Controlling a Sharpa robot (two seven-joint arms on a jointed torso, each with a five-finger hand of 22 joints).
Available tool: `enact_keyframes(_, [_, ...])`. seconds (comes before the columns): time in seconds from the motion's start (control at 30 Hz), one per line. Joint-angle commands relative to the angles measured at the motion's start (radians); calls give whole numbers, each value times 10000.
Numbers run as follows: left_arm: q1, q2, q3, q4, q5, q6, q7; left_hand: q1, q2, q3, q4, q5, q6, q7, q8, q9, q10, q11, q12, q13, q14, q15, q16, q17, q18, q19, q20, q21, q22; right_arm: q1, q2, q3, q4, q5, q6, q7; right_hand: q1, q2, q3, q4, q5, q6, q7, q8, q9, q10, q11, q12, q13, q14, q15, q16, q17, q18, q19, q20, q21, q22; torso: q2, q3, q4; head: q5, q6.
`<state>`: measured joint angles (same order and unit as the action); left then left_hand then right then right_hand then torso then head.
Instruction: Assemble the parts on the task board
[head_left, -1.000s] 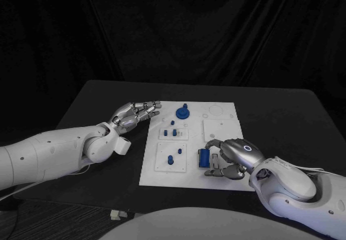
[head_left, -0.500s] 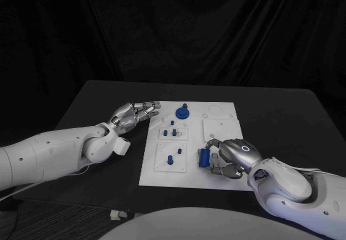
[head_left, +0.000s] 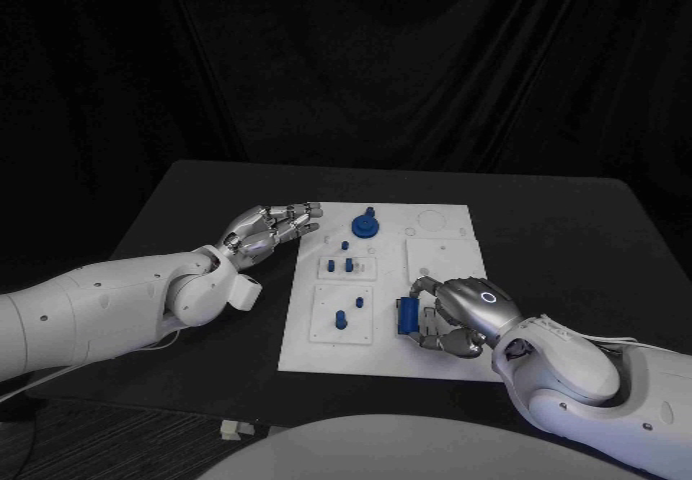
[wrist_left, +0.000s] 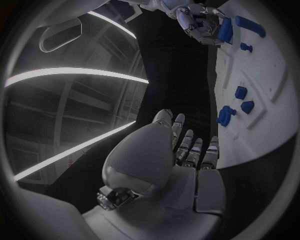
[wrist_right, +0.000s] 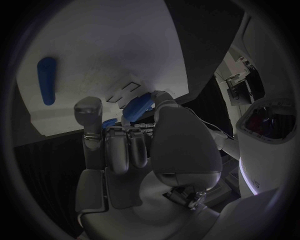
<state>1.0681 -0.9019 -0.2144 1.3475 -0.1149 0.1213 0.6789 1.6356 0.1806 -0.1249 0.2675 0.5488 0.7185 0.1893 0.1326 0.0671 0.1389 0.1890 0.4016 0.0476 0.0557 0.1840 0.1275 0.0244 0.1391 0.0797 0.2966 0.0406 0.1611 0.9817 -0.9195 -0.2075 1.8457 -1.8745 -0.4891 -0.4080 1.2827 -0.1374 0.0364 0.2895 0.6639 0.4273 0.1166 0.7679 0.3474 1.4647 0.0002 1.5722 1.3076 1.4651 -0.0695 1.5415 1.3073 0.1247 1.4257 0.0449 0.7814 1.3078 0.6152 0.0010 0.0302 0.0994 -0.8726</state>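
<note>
Right hand: your right hand (head_left: 464, 315) sits on the task board's near right part, at about 5 o'clock from the board's middle. Its fingers are curled around a blue block (head_left: 410, 316); in the right wrist view (wrist_right: 147, 145) the thumb and fingers close on that same blue piece (wrist_right: 139, 106), so you are gripping it.
Left hand: your left hand (head_left: 267, 228) hovers just off the board's far left corner, at about 10 o'clock from its middle. Its fingers (wrist_left: 187, 145) lie close together, pointing toward the board, with nothing in them and only slightly bent. They do not touch the board as far as you can see.
Task board: the white task board (head_left: 447, 225) lies in the middle of the black table (head_left: 577, 230), with its long side running away from you.
Blue block: it stands nearer you and just right of the board's middle, at about 5 o'clock, touching the right hand's fingers. Whether it is seated in a slot or lifted, you cannot tell.
Round blue part: a disc with a knob (head_left: 366, 224) stands at the far left, about 11 o'clock.
Small blue pegs: a cluster (head_left: 342, 265) stands in a raised square at 9 o'clock, and two pegs (head_left: 340, 319) in the square nearer you, at 7 o'clock.
Long blue piece: in the right wrist view a slim blue bar (wrist_right: 46, 80) stands upright on the board, well apart from the hand.
Writing: you can read no label, brand or lettering on the board, the parts or the arms.
</note>
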Motion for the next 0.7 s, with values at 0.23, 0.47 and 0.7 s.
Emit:
enact_keyframes(0.23, [-20, 30, 7, 4, 55, 137, 243, 79, 4, 92, -2, 38, 10, 42, 53, 1, 64, 16, -29, 13, -9, 69, 35, 13, -135, 71, -12, 58, 9, -19, -25, 9, 3, -56, -414, 38, -233, 252, 289, -8, 984, 326, -228, 221, -112, 1061, -82, -14, 2632, 894, -18, -32, 1900, -30, 29, -75, 15, 1009, 0, 1, 2, 3, 0])
enact_keyframes(0.47, [-26, 38, 7, -6, 55, 142, 236, 95, 12, 115, -9, 41, 8, 44, 54, 1, 66, 19, -34, 13, -7, 71, 37, 13, -144, 77, -12, 60, 14, -19, -52, 9, 18, -44, -587, 139, -369, 261, 497, 9, 1559, 326, -225, 157, -261, 1061, -83, -14, 2632, 883, -26, -54, 1855, -27, 24, -81, -37, 1003, 1, 3, 0, 10, 0])
enact_keyframes(0.7, [-31, 49, 7, -12, 55, 149, 232, 95, 12, 115, -9, 41, 8, 44, 54, 1, 66, 19, -34, 13, -7, 71, 37, 13, -144, 77, -12, 60, 14, -19, -71, 9, 40, 63, -495, 222, -505, 198, 751, -1, 2087, 231, -235, 20, -455, 1061, -101, -14, 2632, 871, -39, -78, 1807, -16, 5, -92, -122, 991, 2, 3, 1, 14, 0])
